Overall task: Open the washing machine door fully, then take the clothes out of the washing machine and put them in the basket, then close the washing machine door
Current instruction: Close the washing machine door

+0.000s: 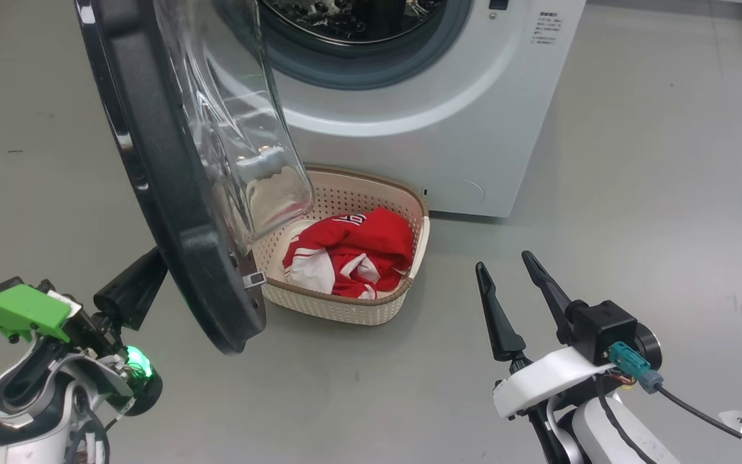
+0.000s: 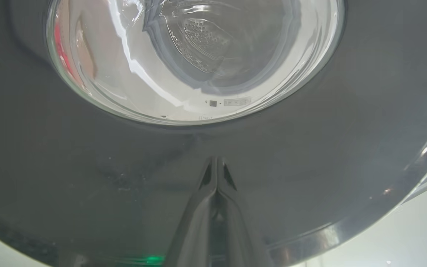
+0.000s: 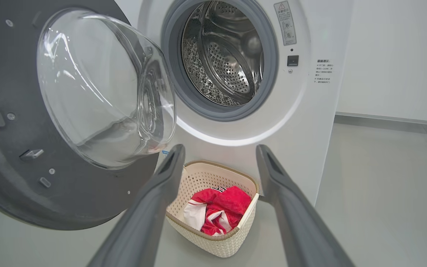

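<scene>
Left wrist view: left hand (image 2: 216,167) fingers pressed together, holding nothing, tips against the dark outer face of door (image 2: 310,155) below its glass | right hand (image 1: 503,260) spread wide, empty, pointing toward basket (image 1: 417,207) | door half-swung, edge-on to head view, glass bowl overhanging basket's left end | clothes (image 1: 358,248) heaped in basket, just before washer (image 1: 461,129)
</scene>
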You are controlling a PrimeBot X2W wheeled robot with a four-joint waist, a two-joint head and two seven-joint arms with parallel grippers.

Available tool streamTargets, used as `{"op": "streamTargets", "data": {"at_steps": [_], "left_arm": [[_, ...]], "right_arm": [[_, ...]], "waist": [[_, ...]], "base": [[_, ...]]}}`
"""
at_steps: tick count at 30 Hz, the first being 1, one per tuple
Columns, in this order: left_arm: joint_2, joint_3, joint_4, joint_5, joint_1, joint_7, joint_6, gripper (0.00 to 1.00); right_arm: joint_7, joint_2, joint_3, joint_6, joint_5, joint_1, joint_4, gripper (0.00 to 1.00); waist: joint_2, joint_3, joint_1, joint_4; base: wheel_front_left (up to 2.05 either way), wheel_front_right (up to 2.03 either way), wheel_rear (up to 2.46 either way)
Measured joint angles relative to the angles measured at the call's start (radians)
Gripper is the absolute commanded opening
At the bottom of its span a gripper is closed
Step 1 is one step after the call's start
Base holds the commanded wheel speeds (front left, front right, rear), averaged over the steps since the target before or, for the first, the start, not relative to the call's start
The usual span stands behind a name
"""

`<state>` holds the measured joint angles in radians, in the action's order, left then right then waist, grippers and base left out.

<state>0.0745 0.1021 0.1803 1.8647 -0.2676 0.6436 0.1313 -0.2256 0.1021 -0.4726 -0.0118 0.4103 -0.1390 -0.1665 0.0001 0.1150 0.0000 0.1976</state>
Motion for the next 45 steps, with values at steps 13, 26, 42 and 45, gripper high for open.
{"op": "streamTargets", "data": {"at_steps": [13, 26, 42, 45], "left_arm": [[-0.014, -0.022, -0.01, 0.026, 0.003, -0.053, 0.0, 0.0], [-0.022, -0.006, -0.008, 0.027, -0.006, -0.138, 0.0, 0.0], [-0.024, 0.039, 0.013, 0.006, -0.104, -0.3, 0.0, 0.0], [-0.024, 0.043, 0.021, -0.026, -0.125, -0.329, 0.0, 0.0]], "right_arm": [[0.0, -0.001, -0.002, -0.001, 0.0, 0.0, -0.002, 1.0], [-0.001, -0.001, 0.005, -0.017, 0.0, 0.0, 0.014, 1.0], [-0.009, -0.016, 0.006, -0.017, 0.003, -0.022, 0.026, 1.0], [-0.01, -0.018, 0.007, -0.017, 0.004, -0.023, 0.026, 1.0]], "waist": [[0.0, 0.0, 0.0, -0.151], [0.0, 0.03, 0.0, -0.299], [0.0, 0.099, 0.0, -0.438], [0.0, 0.109, 0.0, -0.461]], "base": [[0.0, 0.0, 0.0], [0.0, 0.0, 0.0], [0.0, 0.0, 0.0], [0.0, 0.0, 0.0]]}}
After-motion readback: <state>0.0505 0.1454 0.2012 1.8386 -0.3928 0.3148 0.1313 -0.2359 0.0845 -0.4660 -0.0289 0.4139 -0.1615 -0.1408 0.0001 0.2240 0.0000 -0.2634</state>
